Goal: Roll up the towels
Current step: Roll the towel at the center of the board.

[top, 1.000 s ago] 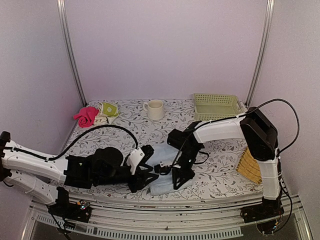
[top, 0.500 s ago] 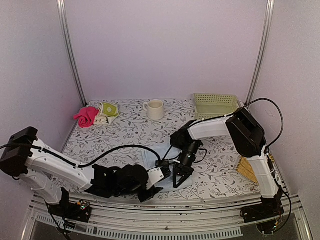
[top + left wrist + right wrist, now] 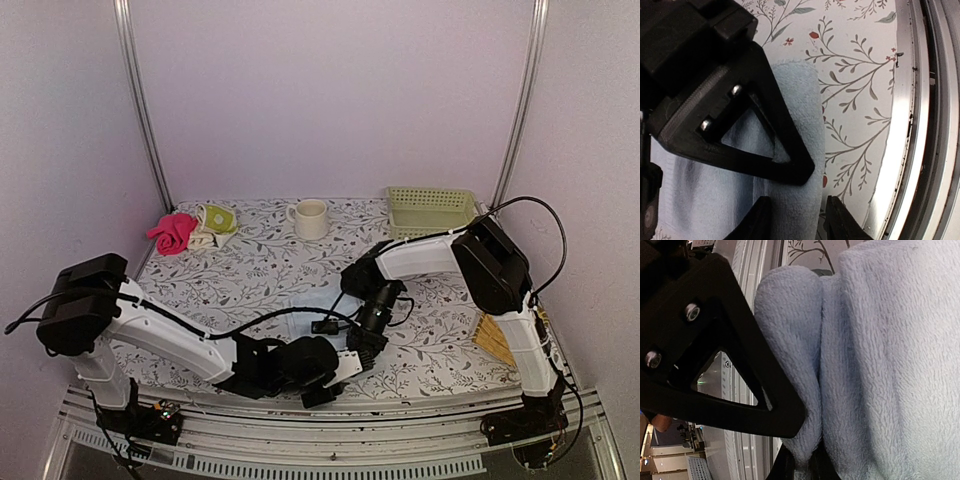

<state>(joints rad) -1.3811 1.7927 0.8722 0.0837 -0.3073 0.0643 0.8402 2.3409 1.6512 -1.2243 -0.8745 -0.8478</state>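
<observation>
Terry, pale blue: the long towel [image 3: 800, 100] lies at the near edge of the tabletop [image 3: 855, 75], its near hem turned over into a fat fold. The right tool [image 3: 802, 465] pinches that fold, jaws pressed on the cloth (probably to stop the turn springing flat). The left tool [image 3: 799, 224] straddles the same fold with jaws spread, cloth between them, no clear squeeze. Both tools meet at one spot, so the roll looks barely begun. The patterned towel [image 3: 216, 218] sits at the far left rear, well apart from both tools and untouched.
</observation>
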